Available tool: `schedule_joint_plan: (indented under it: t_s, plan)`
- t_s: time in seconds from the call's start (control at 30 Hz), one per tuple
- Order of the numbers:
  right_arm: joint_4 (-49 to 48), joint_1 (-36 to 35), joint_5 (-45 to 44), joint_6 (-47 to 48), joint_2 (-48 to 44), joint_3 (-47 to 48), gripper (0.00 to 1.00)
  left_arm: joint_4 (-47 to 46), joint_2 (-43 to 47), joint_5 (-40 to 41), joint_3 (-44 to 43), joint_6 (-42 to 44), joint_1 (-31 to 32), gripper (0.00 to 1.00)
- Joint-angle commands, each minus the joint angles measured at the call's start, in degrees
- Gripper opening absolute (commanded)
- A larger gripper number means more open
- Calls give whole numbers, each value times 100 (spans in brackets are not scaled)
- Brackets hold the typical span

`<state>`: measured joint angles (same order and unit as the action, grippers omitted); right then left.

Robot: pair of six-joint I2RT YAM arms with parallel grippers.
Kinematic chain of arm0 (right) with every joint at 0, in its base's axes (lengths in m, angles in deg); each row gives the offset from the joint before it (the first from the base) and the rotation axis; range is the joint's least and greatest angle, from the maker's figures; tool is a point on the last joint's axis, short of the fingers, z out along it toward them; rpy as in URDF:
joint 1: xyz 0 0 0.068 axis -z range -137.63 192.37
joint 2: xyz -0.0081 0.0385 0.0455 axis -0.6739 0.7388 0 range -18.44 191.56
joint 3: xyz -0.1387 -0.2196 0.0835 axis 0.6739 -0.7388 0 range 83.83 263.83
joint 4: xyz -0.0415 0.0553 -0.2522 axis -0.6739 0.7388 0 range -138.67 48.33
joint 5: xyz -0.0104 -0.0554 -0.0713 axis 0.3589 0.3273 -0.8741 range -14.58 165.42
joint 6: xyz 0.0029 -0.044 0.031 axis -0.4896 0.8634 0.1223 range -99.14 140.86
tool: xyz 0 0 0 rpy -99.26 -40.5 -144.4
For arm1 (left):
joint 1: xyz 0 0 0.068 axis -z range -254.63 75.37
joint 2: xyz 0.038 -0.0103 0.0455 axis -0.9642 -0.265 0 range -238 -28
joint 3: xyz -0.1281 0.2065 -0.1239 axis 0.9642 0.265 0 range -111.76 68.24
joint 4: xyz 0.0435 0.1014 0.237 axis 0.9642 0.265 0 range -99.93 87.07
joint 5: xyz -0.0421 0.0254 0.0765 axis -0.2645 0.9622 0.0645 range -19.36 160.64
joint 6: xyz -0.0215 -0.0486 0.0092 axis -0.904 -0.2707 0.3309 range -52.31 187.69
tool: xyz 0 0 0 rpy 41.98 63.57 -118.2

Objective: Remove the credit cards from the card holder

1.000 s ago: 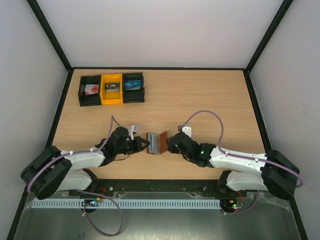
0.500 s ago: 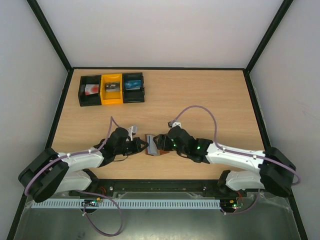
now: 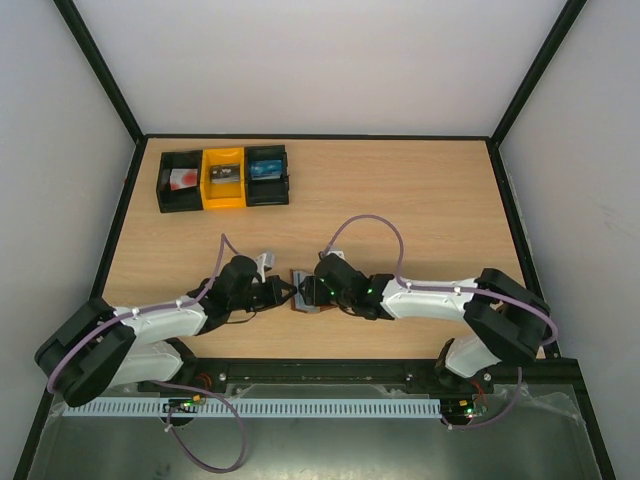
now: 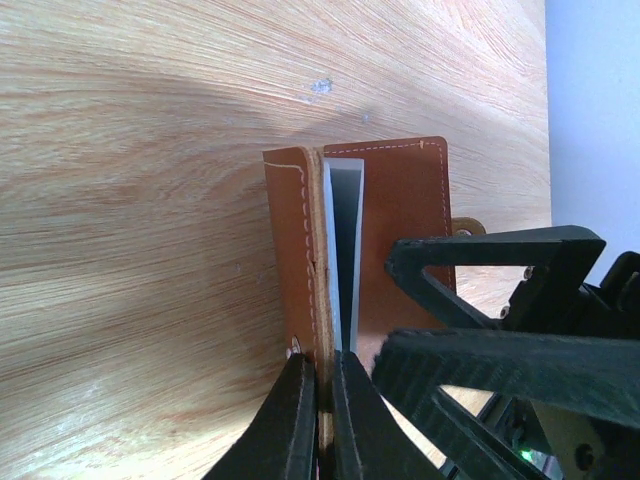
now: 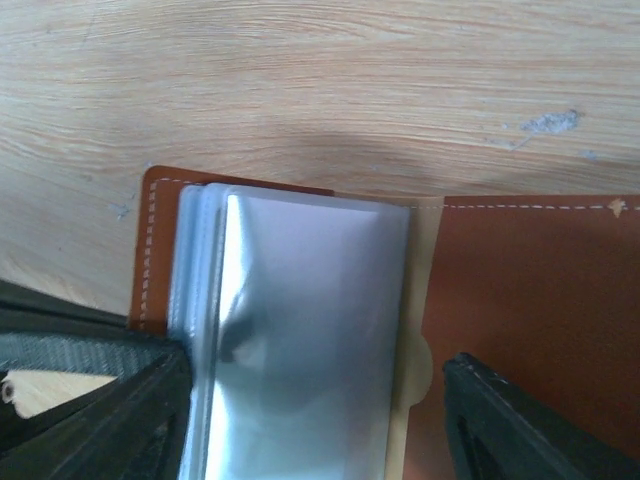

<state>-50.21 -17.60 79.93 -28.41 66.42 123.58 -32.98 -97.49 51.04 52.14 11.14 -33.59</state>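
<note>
My right gripper (image 5: 315, 400) has slid in over the card holder (image 4: 400, 220), which lay clear of it a second ago. Its fingers stand apart, straddling the grey sleeves (image 5: 300, 320). My left gripper (image 4: 322, 372) is clamped on the flap's edge just ahead of it. No cards show. If I close on several sleeves together, the holder could lift or pull free of my left pinch.
</note>
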Motion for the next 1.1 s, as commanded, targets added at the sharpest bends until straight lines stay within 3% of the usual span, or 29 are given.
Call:
schedule_joint_plan:
  t_s: [0.0, 0.43, 0.63, 1.07]
  plan:
    - [-64, -19, -327, 84, 170, 121, 63, 10, 128, 58, 42, 39, 45, 3]
    - [-49, -16, -428, -3, 336, -65, 60, 17, 177, 26, 66, 33, 44, 3]
    - [-242, -23, -59, -38, 59, -38, 68, 2, 181, 26, 82, 22, 45, 3]
    - [-257, -18, -171, -44, 324, -72, 70, -7, 171, 24, 82, 9, 45, 3]
